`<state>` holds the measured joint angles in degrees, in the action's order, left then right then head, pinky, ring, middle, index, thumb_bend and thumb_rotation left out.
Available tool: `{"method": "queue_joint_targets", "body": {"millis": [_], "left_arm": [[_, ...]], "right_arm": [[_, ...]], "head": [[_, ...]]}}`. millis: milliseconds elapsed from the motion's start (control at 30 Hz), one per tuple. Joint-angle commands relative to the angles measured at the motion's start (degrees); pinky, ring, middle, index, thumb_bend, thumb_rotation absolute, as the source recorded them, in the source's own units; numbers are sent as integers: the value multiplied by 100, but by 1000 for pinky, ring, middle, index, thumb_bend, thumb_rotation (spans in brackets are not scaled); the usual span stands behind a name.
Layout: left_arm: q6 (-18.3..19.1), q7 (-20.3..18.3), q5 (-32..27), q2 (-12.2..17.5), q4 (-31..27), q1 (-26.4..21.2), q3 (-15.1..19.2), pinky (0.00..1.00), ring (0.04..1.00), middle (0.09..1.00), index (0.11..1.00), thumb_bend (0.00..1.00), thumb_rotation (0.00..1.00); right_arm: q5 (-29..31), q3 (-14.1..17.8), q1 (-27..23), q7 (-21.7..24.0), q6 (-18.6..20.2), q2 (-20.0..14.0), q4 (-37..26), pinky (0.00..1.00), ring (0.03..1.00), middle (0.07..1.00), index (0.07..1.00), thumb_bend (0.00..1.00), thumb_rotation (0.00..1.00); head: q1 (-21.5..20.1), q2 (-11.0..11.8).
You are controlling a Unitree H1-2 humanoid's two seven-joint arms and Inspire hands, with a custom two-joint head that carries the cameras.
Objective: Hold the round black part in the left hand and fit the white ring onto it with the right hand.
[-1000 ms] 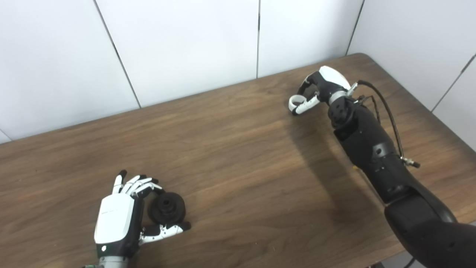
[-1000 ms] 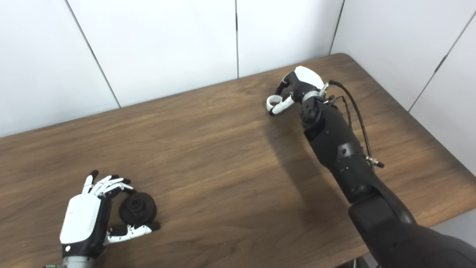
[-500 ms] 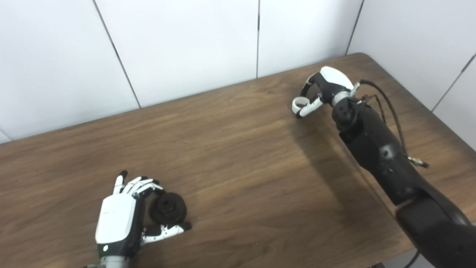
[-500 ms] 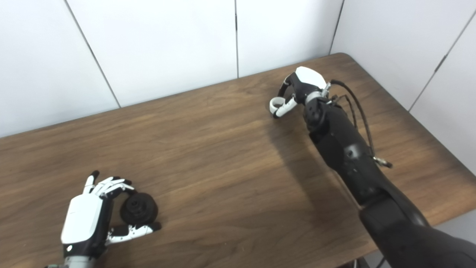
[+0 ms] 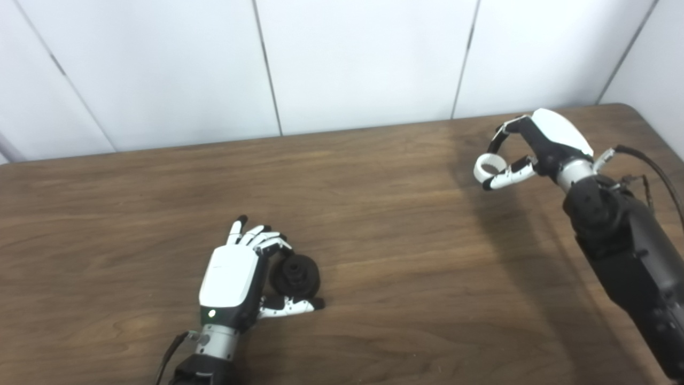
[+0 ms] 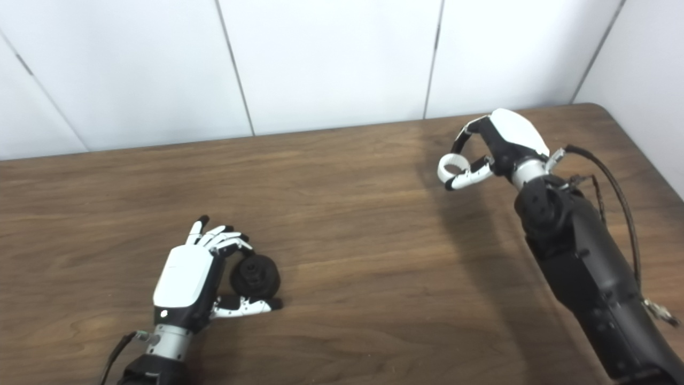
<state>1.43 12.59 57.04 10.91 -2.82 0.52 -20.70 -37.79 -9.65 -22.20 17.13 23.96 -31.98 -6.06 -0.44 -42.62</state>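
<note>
Both hands full: white ring (image 5: pixel 487 165) right (image 5: pixel 539 144), black part (image 5: pixel 295 275) left (image 5: pixel 235 278).

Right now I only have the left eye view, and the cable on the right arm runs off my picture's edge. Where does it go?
Observer: In the right eye view the cable arcs back down along the right forearm and ends near a metal plug on the arm's outer side.
Operator: And the table's edge on that side?
Observer: The table's right edge shows here from the far corner on, passing beside the forearm. The right hand, shut on the white ring, sits well inside that edge.
</note>
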Motion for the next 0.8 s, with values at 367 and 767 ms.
{"method": "queue_joint_targets", "body": {"millis": [367, 767], "left_arm": [[345, -106, 112, -352, 548, 494, -420, 1000, 862, 751, 483, 525, 56], [466, -96, 186, -446, 597, 428, -535, 1000, 862, 750, 483, 525, 57]], "right_arm": [[19, -64, 192, 646, 148, 133, -1602, 1000, 939, 813, 485, 521, 127], [-12, -112, 428, 996, 128, 356, -2262, 1000, 936, 817, 484, 522, 128]], "head": [[673, -267], [933, -341]]}}
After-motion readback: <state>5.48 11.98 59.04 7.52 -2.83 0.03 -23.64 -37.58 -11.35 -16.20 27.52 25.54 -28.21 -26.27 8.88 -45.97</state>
